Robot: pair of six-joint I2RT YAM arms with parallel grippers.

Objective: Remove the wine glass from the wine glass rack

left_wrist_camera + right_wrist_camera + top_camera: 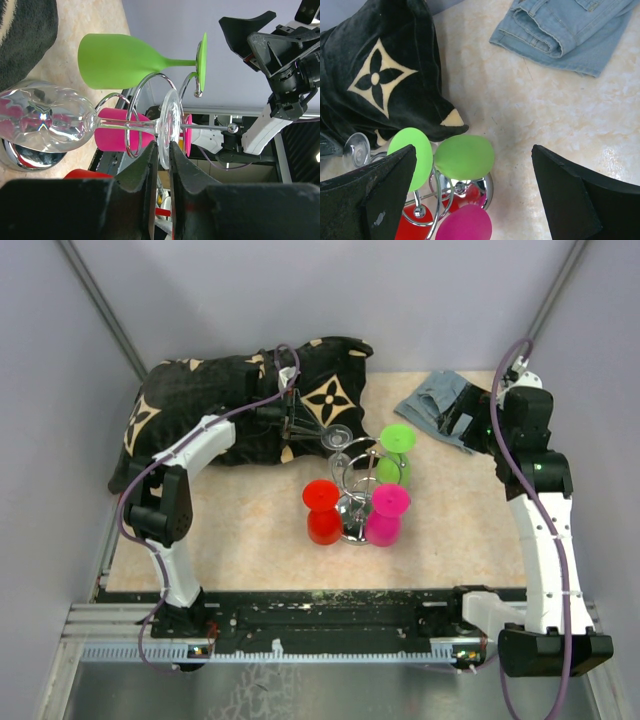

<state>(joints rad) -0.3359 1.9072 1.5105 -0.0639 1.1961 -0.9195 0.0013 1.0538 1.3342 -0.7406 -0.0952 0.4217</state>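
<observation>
Honestly, I couldn't tell whether the left claw (161,147), lower centre, gripped the glass (45,120) foot it straddled; the right claw (473,150) gaped empty. A skewed pull could snag the rack (35,160).

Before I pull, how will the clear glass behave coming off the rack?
Likely fragile and slippery: thin, smooth clear glass. Its stem sits inside a rack loop, so it may snag. The wire rack could tip.

The clear wine glass (45,122) is gleaming smooth and glossy; the silver metal wire rack (479,189) is shining like a mirror; the black patterned cloth (380,75), upper left, is looking velvety.
</observation>
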